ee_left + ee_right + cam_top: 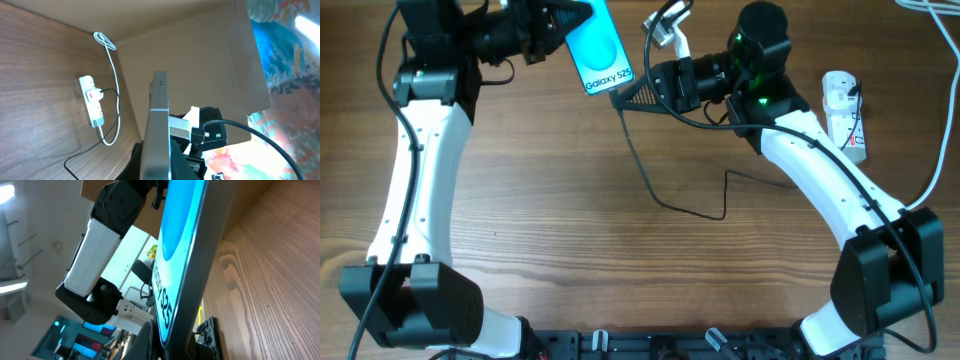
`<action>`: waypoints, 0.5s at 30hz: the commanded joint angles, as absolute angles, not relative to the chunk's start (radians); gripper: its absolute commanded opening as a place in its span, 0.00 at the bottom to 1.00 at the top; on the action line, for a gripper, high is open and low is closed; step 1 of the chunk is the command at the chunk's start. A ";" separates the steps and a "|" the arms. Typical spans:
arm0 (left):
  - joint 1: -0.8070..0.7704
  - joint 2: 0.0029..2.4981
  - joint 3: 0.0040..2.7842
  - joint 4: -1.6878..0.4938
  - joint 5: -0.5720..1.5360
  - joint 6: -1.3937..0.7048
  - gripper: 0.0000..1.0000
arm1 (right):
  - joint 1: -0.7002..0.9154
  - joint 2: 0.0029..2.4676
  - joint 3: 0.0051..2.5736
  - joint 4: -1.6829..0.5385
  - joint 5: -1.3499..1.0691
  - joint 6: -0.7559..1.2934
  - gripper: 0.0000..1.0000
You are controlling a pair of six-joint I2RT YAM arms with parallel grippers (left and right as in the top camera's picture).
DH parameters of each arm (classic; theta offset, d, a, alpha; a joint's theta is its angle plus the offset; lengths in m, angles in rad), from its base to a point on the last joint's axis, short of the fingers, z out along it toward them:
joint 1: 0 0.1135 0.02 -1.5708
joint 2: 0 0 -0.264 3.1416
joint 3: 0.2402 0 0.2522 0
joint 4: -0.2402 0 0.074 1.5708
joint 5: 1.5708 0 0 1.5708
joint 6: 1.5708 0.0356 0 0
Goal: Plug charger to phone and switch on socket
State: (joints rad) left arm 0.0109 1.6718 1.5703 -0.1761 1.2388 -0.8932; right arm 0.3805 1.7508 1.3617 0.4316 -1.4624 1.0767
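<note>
The phone (600,45), teal-and-white with "Galaxy S25" on its screen, is held up in the air at the back by my left gripper (560,30), which is shut on its upper end. In the left wrist view it shows edge-on (159,115) between the fingers (160,170). My right gripper (625,95) is at the phone's lower end, closed on the charger's plug. The plug tip is hidden behind the phone (182,255) and the fingers (175,347). The thin black charger cable (660,200) runs from there over the table to the socket (844,115) at the right.
The white power strip also shows in the left wrist view (92,100), with its thicker white lead (115,75) looping to the back. That lead runs along the right table edge (945,150). A cardboard wall (200,60) stands behind the table.
</note>
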 commanded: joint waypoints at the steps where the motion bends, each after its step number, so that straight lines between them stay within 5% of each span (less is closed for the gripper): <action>1: -0.066 1.670 1.556 -0.200 1.293 -0.788 0.04 | 0.385 1.745 1.398 0.481 -1.330 1.076 0.04; 12: -0.072 1.670 1.556 -0.334 1.319 -0.657 0.04 | 0.381 1.745 1.398 0.486 -1.325 1.077 0.04; 15: -0.067 1.670 1.556 -0.334 1.303 -0.658 0.04 | 0.381 1.745 1.398 0.459 -1.351 1.073 0.13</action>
